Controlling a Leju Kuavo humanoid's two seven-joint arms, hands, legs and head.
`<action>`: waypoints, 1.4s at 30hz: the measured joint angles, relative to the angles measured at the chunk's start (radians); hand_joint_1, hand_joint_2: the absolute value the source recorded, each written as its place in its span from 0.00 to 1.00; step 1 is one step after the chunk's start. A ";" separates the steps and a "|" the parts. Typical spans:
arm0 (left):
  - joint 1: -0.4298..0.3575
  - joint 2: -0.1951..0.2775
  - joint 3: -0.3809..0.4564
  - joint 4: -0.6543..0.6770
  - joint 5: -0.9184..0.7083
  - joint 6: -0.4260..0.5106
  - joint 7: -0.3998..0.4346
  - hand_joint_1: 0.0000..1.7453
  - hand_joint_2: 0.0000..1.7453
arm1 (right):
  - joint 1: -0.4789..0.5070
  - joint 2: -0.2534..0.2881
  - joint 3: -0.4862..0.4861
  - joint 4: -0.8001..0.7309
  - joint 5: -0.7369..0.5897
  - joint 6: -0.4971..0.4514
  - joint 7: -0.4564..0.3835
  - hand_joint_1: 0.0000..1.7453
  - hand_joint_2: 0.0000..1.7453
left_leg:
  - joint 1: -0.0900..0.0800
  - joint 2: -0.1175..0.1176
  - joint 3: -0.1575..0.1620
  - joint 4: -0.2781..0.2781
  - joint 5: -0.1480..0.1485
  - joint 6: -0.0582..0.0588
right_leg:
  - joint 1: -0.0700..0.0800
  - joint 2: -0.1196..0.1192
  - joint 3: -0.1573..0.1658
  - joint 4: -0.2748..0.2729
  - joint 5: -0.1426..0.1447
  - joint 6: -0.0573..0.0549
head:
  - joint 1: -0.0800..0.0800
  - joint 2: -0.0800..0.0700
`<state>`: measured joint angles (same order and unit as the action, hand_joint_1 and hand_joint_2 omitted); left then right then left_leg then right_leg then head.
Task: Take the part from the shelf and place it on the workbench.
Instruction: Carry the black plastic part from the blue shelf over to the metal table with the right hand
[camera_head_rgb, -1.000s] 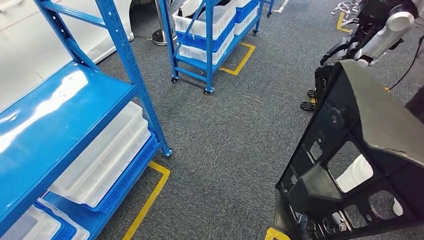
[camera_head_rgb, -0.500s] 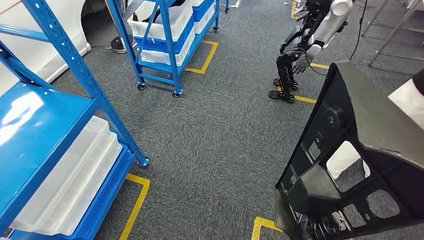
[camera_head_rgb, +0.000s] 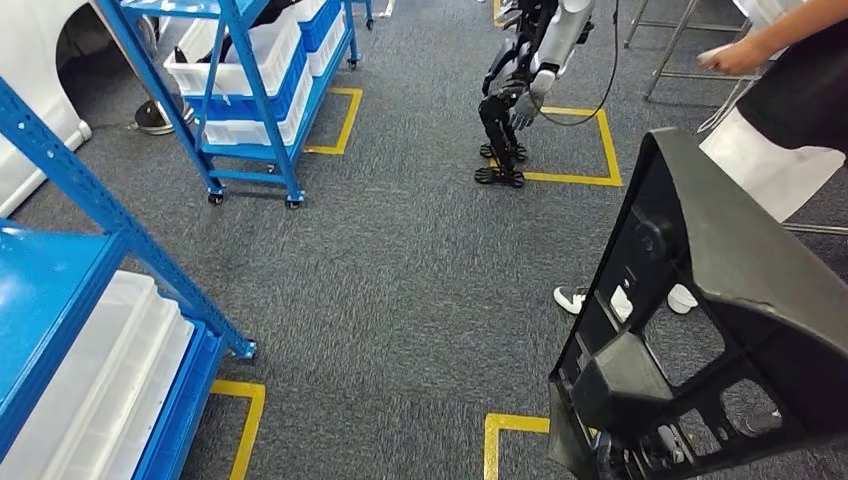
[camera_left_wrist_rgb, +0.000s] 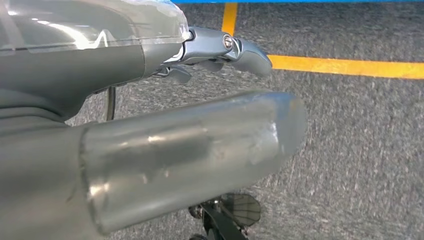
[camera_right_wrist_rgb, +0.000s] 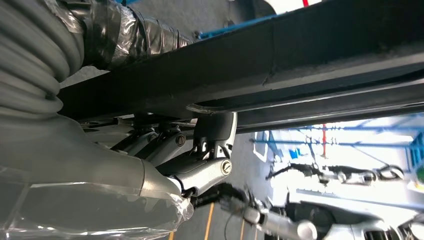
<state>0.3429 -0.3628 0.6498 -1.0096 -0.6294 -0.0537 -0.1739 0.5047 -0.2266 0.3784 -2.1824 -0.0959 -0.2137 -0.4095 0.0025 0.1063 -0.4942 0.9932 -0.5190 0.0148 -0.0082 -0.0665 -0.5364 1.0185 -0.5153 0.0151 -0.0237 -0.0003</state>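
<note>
**Black part carried at the robot's right, over grey carpet**

Clearly, the large black part (camera_head_rgb: 720, 330) sits at the lower right of the head view, a moulded frame with cut-out openings and a broad sloping panel, held up above the grey carpet (camera_head_rgb: 420, 300). From the right wrist view the same part (camera_right_wrist_rgb: 300, 60) runs as a long dark beam straight across the right hand (camera_right_wrist_rgb: 200, 160); the fingers (camera_right_wrist_rgb: 215, 132) are curled up against its underside and grip it.

Seen from the left wrist, the left hand (camera_left_wrist_rgb: 200, 90) hangs over the carpet beside yellow floor tape (camera_left_wrist_rgb: 345, 66). Its thick thumb stretches out and the darker fingers (camera_left_wrist_rgb: 240, 47) lie extended with nothing between them.

At the left edge of the head view stands the blue shelf (camera_head_rgb: 60, 250), with white bins (camera_head_rgb: 100, 390) on its lower level, well apart from the part. Farther back is a blue wheeled rack (camera_head_rgb: 250, 110) loaded with white and blue crates. Another humanoid robot (camera_head_rgb: 525, 80) stands inside a yellow taped square, and a person (camera_head_rgb: 790, 110) in a dark top stands at the upper right, just beyond the part, one shoe (camera_head_rgb: 572, 298) visible beside the part's edge.
</note>
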 joint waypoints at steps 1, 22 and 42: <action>-0.001 0.000 0.000 0.000 0.000 0.000 0.000 0.00 0.00 | 0.001 0.000 0.000 0.000 0.000 0.000 0.000 1.00 1.00 | 0.000 0.008 0.003 0.000 -0.001 -0.005 | 0.002 0.010 -0.002 0.000 0.002 -0.004 | 0.000 0.000; 0.008 0.000 0.007 0.000 0.013 -0.010 0.009 0.00 0.00 | 0.003 -0.004 0.000 0.000 0.006 -0.011 0.010 1.00 1.00 | 0.009 -0.103 -0.013 -0.005 0.014 0.024 | -0.006 0.088 -0.107 0.182 -0.087 0.012 | 0.001 0.000; 0.023 0.000 -0.020 -0.009 0.049 -0.007 0.035 0.00 0.00 | 0.005 -0.010 0.002 -0.002 0.015 -0.027 0.022 1.00 1.00 | 0.009 -0.111 -0.091 0.200 -0.062 -0.019 | -0.003 0.132 0.000 0.000 0.009 -0.032 | -0.002 0.000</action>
<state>0.3663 -0.3628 0.6302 -1.0189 -0.5801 -0.0606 -0.1392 0.5095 -0.2361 0.3809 -2.1847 -0.0812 -0.2405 -0.3871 0.0115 -0.0047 -0.5850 1.1928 -0.5808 -0.0038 -0.0107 0.0653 -0.5367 1.0187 -0.5061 -0.0165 -0.0254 -0.0004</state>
